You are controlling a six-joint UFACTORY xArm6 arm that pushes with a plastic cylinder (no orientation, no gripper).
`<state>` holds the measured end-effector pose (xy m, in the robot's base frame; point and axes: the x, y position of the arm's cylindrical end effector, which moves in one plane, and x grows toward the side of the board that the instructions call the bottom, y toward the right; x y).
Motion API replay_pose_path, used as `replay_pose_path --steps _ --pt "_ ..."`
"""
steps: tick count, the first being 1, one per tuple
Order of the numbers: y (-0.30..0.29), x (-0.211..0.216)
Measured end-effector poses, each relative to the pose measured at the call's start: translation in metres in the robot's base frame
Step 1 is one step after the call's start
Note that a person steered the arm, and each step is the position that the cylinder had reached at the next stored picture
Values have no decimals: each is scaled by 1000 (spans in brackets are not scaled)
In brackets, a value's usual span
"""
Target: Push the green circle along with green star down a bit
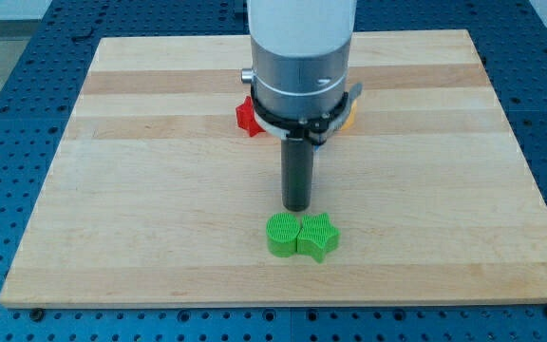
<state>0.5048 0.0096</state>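
A green circle (280, 235) and a green star (317, 236) lie touching side by side on the wooden board (141, 190), near the view's bottom edge, the circle on the left. My tip (296, 207) is just above them in the view, over the seam between the two blocks, a small gap away or barely touching; I cannot tell which.
A red block (246, 116) shows at the left of the arm's body and a yellow block (348, 116) at its right, both partly hidden behind it near the view's top. The board's bottom edge lies close below the green blocks.
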Motion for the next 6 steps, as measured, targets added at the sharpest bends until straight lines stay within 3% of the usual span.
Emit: replay_pose_path --steps 2,3,4,5,6 --pt "12 -27" --pt "24 -18" --pt "27 18" --pt "-22 33" --pt "-61 20"
